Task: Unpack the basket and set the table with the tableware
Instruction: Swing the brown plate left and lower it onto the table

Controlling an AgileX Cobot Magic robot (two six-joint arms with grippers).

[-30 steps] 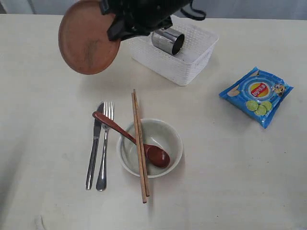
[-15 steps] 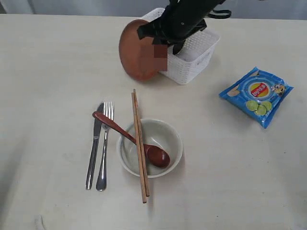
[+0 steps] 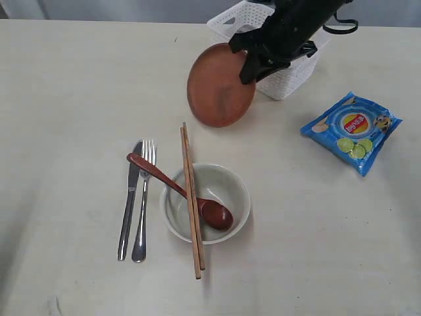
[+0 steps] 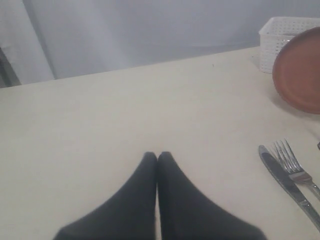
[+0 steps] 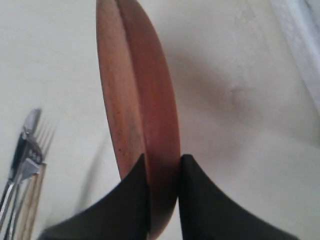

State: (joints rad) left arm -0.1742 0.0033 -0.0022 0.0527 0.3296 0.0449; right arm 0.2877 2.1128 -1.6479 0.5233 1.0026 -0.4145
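My right gripper is shut on the rim of the brown round plate, held on edge above the table in front of the white basket. The arm hides most of the basket; the steel cup is out of view. The off-white bowl holds the red-brown spoon, with the chopsticks across its rim. Knife and fork lie left of the bowl. My left gripper is shut and empty, high over bare table.
A blue snack packet lies on the table to the right of the basket. A grey wall stands beyond the table's far edge.
The right arm has swung the plate from the far left, past the basket's front, to the right and lower. The basket has slid to the right under the arm.
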